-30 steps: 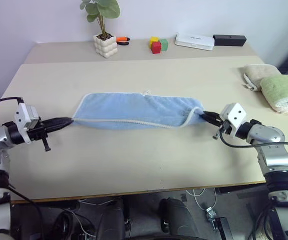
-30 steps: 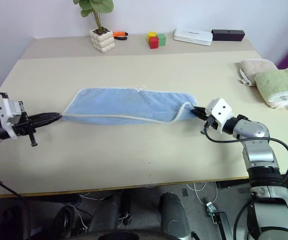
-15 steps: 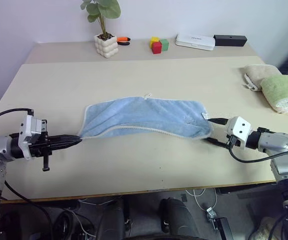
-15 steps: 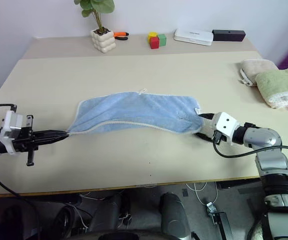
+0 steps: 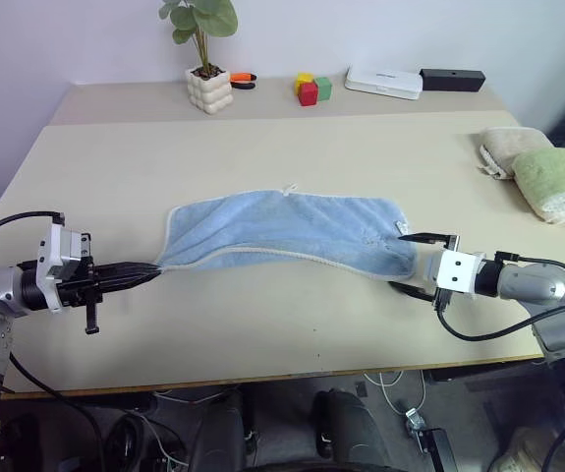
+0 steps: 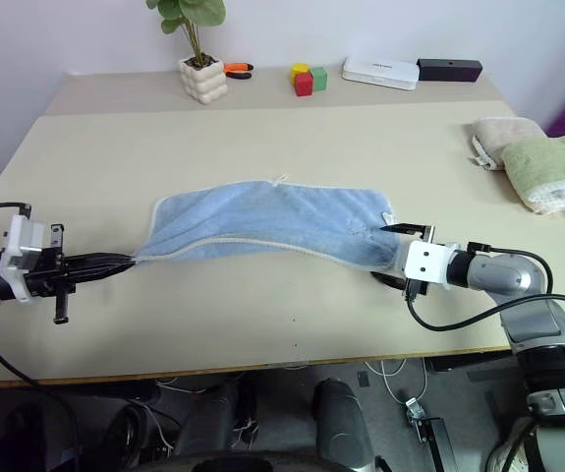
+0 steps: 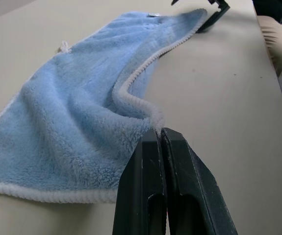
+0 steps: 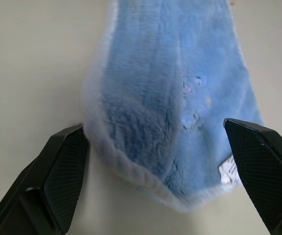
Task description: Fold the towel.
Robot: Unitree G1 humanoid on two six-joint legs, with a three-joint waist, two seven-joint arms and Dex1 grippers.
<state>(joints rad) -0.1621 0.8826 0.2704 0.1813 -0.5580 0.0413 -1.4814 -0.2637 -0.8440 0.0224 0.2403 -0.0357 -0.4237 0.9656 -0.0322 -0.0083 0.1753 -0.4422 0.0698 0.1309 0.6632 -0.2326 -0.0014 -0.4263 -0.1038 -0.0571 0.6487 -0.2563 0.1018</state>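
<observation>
While the left gripper at the lower left of the head view keeps its jaws pressed together on the left corner of the towel, the right end has been let go. A second ago the towel was pulled taut and narrow between both grippers, held at each end. Now it lies slack on the table across the middle of the frame, wider than before, with its near hem sagging in a shallow curve and a few creases running toward the pinched left corner.

Moving right along the cloth, a small white loop tag sits at the far hem, and a small white label shows near the right corner in the right wrist view.

At the lower right, the right gripper has drawn back a little toward the table's near edge. Its jaws are spread wide, one finger on each side of the towel's right end, with nothing between them gripped. The corner lies between the open fingers.

Judging from this, the stretch that straightened the towel is not over and the right corner has been released only briefly, likely so that gripper can re-grasp it and pull the towel taut again. The towel is doubled over, with another layer showing beneath the near hem.

Further right, at the frame's edge, a beige towel and a green towel rest folded, well apart from the work.
</observation>
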